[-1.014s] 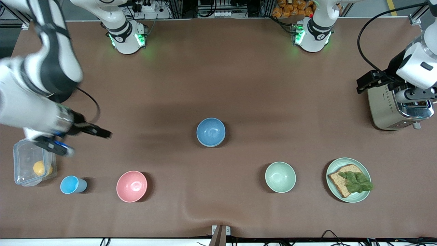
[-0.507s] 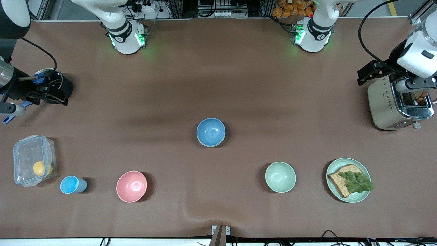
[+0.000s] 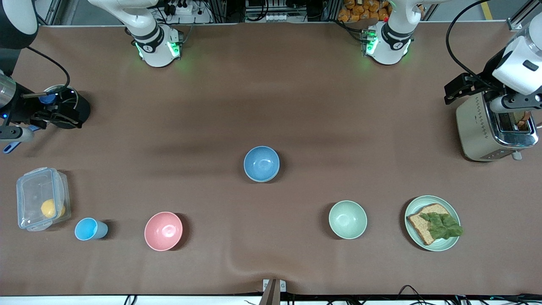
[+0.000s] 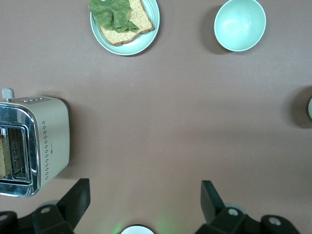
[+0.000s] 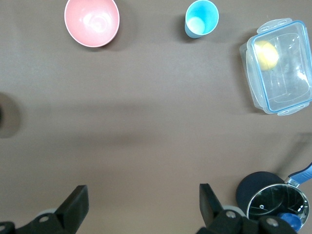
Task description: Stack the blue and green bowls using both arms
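Right gripper (image 5: 141, 202): fingers spread, empty, high over the right arm's end of the table, above a steel pot (image 3: 63, 106). Blue bowl (image 3: 261, 164): mid-table, upright. Green bowl (image 3: 347, 219): nearer the front camera, well apart from it. Left gripper (image 4: 144, 200): fingers spread, empty, over the toaster (image 3: 495, 131).

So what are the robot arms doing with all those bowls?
Nothing is being held right now. The blue bowl sits alone in the middle of the table, and the green bowl sits apart from it, nearer the front camera, beside the plate with the sandwich. The left gripper hangs open over the table by the toaster. The right gripper hangs open by a small pot. No stacking yet.
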Controlling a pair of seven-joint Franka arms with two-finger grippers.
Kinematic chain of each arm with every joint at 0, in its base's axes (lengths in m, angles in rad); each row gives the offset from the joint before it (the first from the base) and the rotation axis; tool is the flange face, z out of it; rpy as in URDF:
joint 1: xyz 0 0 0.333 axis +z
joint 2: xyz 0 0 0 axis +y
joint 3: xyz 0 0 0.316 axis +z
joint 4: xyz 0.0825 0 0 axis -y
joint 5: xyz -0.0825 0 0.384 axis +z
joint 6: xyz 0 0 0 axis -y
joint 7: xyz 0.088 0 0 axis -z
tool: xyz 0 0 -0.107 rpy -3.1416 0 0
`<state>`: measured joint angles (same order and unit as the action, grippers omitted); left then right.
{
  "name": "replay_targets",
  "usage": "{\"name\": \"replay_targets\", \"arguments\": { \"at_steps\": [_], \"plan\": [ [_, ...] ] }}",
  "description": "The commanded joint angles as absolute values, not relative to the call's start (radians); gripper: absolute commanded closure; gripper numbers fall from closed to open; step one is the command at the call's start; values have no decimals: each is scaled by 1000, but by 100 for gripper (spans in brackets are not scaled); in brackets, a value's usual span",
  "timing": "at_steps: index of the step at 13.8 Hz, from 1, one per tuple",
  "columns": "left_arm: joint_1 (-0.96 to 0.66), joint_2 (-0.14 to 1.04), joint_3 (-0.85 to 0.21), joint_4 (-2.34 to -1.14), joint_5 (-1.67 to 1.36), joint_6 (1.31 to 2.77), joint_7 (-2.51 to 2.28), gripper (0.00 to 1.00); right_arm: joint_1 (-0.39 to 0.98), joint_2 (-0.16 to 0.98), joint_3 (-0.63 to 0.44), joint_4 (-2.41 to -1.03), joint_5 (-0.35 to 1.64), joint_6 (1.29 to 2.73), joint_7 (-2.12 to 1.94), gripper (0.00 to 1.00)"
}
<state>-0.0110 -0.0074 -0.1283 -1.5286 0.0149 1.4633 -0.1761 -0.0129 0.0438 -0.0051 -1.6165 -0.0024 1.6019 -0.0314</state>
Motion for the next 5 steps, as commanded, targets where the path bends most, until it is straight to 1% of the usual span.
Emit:
{"name": "replay_targets", "arguments": {
  "at_steps": [1, 5],
  "plan": [
    [-5, -26, -124, -1522, -8, 1462, -144, 0, 12, 23, -12, -1615, -26, 1592, -38, 0],
    [-6, -25, -124, -1520, 0, 1463, -147, 0, 20, 15, -11, -1612, -28, 1597, -32, 0]
  ]
}}
